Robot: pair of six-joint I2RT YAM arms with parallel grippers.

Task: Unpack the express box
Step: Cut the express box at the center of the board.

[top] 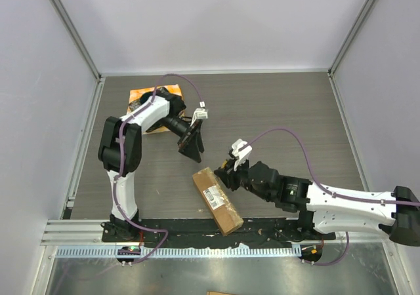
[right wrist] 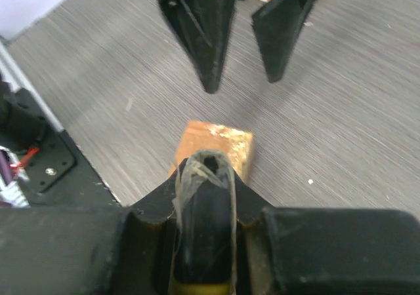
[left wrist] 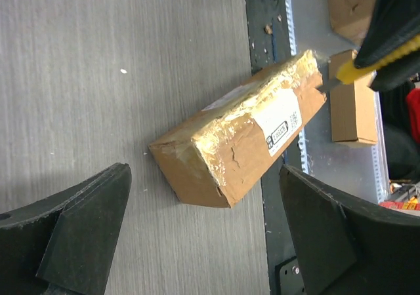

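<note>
The express box [top: 218, 200] is an oblong brown cardboard parcel with a white label and shiny tape, lying aslant near the table's front edge. It also shows in the left wrist view [left wrist: 243, 137] and the right wrist view [right wrist: 216, 141]. My left gripper [top: 191, 147] is open and empty, hovering just beyond the box's far end [left wrist: 203, 196]; its fingers [right wrist: 210, 46] hang in the top of the right wrist view. My right gripper [top: 231, 172] is shut on a black and yellow utility knife [right wrist: 207, 229] beside the box's far right side; the knife also shows in the left wrist view [left wrist: 367, 65].
An orange cloth with a dark dish [top: 147, 98] lies at the back left behind the left arm. A black strip [top: 197, 229] and metal rail run along the near edge. Small cardboard boxes [left wrist: 354, 105] lie beyond that edge. Cage walls enclose the table.
</note>
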